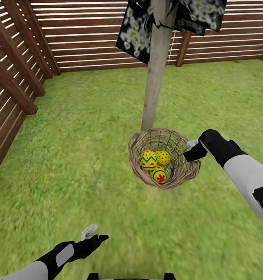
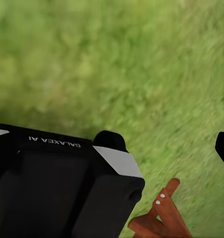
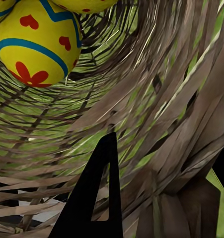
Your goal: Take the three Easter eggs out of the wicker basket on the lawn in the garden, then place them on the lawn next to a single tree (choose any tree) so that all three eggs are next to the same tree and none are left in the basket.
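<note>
Holding: my right fingers (image 1: 192, 144) clamped on wicker basket (image 1: 185, 171) rim, raised near the tree (image 1: 154, 77), three Easter eggs (image 1: 154, 163) inside. Left fingers (image 1: 93, 232) over lawn (image 1: 69, 155); spacing: cannot tell.

Bright green lawn (image 1: 80, 155), pale tree trunk (image 1: 154, 74) rising from it, brown slatted fence (image 1: 84, 35) at its edges

head high over lawn (image 1: 69, 175), wrists close

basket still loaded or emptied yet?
Loaded: all three Easter eggs sit inside the wicker basket, which the right gripper holds by its rim.
</note>
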Motion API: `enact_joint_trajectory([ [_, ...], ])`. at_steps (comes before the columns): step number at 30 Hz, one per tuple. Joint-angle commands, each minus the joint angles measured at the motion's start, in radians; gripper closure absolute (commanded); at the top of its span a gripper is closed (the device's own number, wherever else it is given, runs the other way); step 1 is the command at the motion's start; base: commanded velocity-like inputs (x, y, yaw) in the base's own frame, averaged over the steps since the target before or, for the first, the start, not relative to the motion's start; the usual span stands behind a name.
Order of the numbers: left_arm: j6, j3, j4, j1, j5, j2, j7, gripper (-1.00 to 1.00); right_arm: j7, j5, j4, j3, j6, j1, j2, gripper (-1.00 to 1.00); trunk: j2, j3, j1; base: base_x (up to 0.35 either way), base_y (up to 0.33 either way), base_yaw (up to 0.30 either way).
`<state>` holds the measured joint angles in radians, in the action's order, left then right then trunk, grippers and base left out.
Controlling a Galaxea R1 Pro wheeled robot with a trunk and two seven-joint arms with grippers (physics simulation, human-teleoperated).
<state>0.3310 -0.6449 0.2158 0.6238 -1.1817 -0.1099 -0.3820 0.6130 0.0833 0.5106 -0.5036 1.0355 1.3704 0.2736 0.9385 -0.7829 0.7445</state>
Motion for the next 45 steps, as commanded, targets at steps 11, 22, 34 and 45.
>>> enact_joint_trajectory([
  [11, 0.005, -0.004, 0.000, 0.000, -0.007, -0.001, -0.001, -1.00, 0.009, -0.001, 0.002, -0.004, 0.003, 0.001, 0.000, 1.00, 0.001, -0.001, 0.001, 0.339, 0.000, 0.000],
  [22, -0.026, -0.007, 0.000, -0.012, -0.009, 0.001, -0.001, -1.00, 0.010, -0.001, 0.002, -0.004, 0.003, 0.001, 0.001, 1.00, 0.029, -0.013, 0.016, 0.082, 0.000, 0.000],
  [34, -0.026, -0.007, 0.000, -0.012, -0.009, 0.001, -0.001, -1.00, 0.008, 0.001, -0.009, -0.005, 0.003, 0.001, 0.001, 1.00, 0.113, -0.051, 0.062, 0.000, 0.000, 0.000],
  [45, -0.026, -0.007, 0.000, -0.012, -0.009, 0.001, -0.001, -1.00, 0.006, 0.002, -0.111, -0.017, -0.003, 0.001, 0.002, 1.00, 0.190, -0.085, 0.104, 0.000, 0.000, 0.000],
])
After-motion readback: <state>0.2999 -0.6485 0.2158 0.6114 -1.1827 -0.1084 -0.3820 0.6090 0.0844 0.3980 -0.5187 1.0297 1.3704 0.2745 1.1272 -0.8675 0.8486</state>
